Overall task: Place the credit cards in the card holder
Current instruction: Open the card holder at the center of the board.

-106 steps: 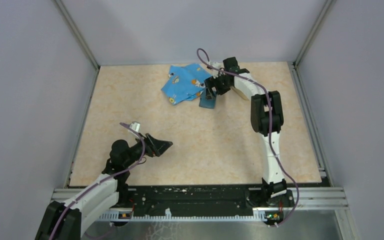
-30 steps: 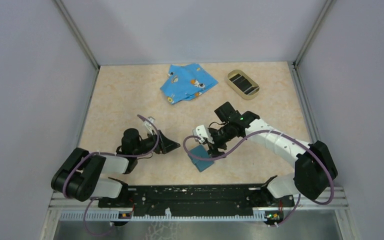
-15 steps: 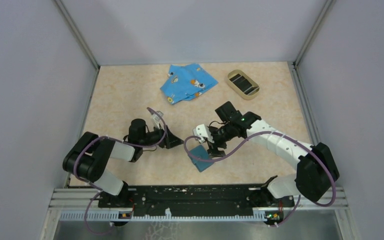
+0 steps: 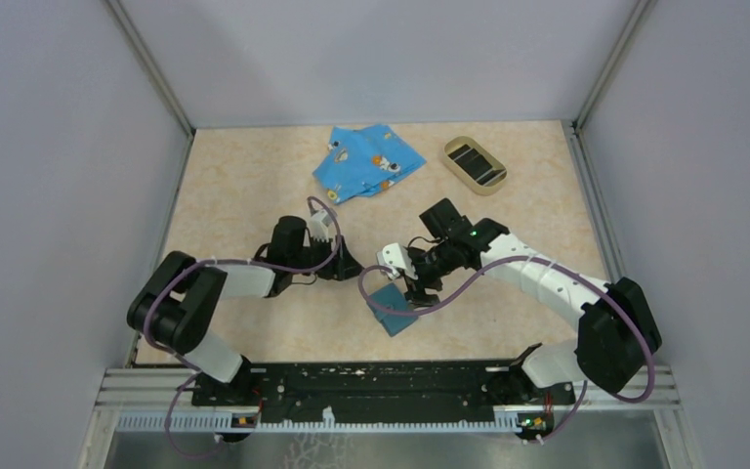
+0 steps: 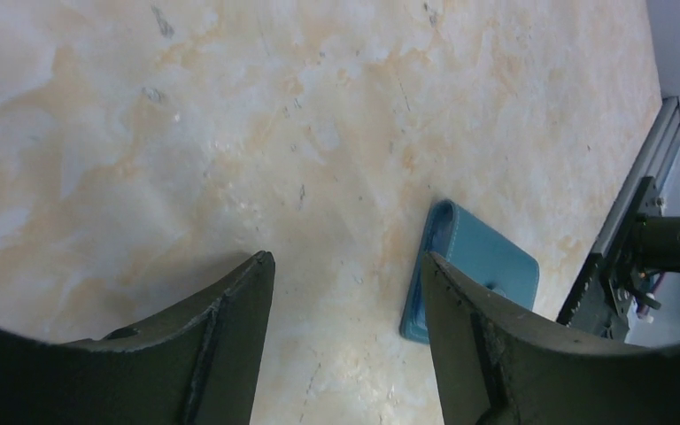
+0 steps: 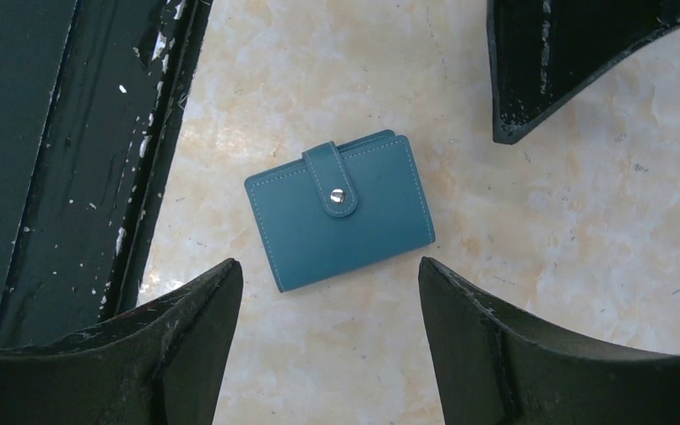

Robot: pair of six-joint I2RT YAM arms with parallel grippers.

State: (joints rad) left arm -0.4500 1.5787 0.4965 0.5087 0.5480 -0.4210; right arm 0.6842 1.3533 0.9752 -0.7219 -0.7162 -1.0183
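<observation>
The teal card holder (image 4: 394, 309) lies closed and flat on the table near the front centre, its snap strap on top; it also shows in the right wrist view (image 6: 341, 212) and in the left wrist view (image 5: 482, 266). My right gripper (image 4: 413, 284) is open and empty, just behind the holder and above it (image 6: 328, 263). My left gripper (image 4: 348, 266) is open and empty to the holder's left, low over bare table (image 5: 348, 258). The black credit cards (image 4: 476, 159) lie in the tan oval tray (image 4: 454, 147) at the back right.
A bright blue cartoon-print cloth (image 4: 366, 160) lies crumpled at the back centre. The black base rail (image 4: 381, 383) runs along the near edge, close to the holder, and shows in the right wrist view (image 6: 53, 159). A left finger (image 6: 567, 62) shows there too.
The right gripper carried the card holder from beside the cloth to the front centre and has let go of it. In the last second the left gripper moved right, toward the holder.
</observation>
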